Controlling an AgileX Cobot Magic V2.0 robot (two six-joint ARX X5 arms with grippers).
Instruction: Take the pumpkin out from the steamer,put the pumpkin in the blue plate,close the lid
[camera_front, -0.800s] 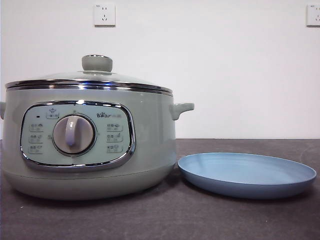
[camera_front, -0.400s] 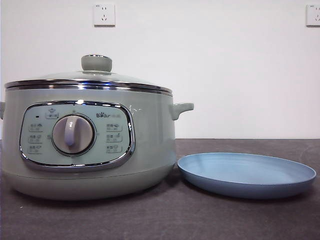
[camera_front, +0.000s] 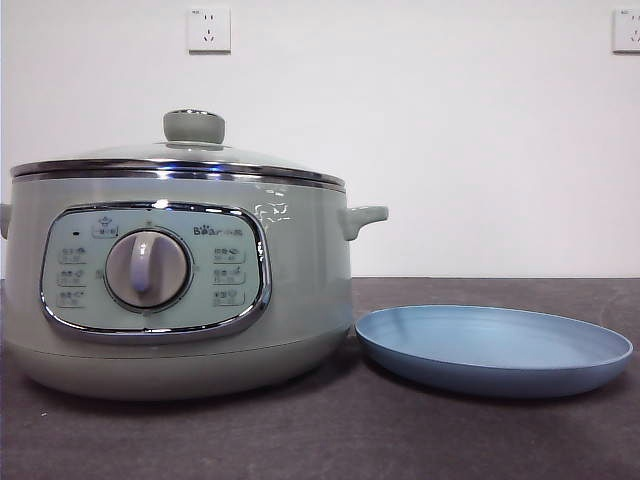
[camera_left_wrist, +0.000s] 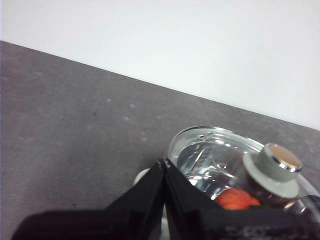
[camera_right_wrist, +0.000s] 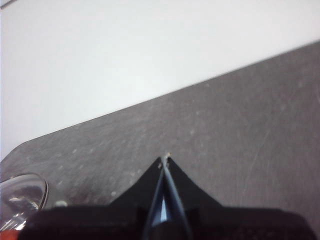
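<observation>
The sage-green steamer (camera_front: 180, 290) stands at the left of the table with its glass lid (camera_front: 180, 158) on and the pale green knob (camera_front: 194, 126) upright on top. The left wrist view looks down at the lid (camera_left_wrist: 210, 155) and knob (camera_left_wrist: 274, 170), and the orange pumpkin (camera_left_wrist: 236, 199) shows through the glass inside the steamer. My left gripper (camera_left_wrist: 164, 163) hangs shut above the table beside the lid, holding nothing. The blue plate (camera_front: 493, 350) lies to the right of the steamer. My right gripper (camera_right_wrist: 164, 160) is shut with a bit of the blue plate showing between its fingers, far from the lid's edge (camera_right_wrist: 22, 192).
Dark grey tabletop (camera_front: 330, 440) runs in front of the steamer and the plate. A white wall with two sockets (camera_front: 208, 30) closes the back. No arm shows in the front view.
Nothing on the table has moved. Only a small light reflection on the steamer's front has shifted.
</observation>
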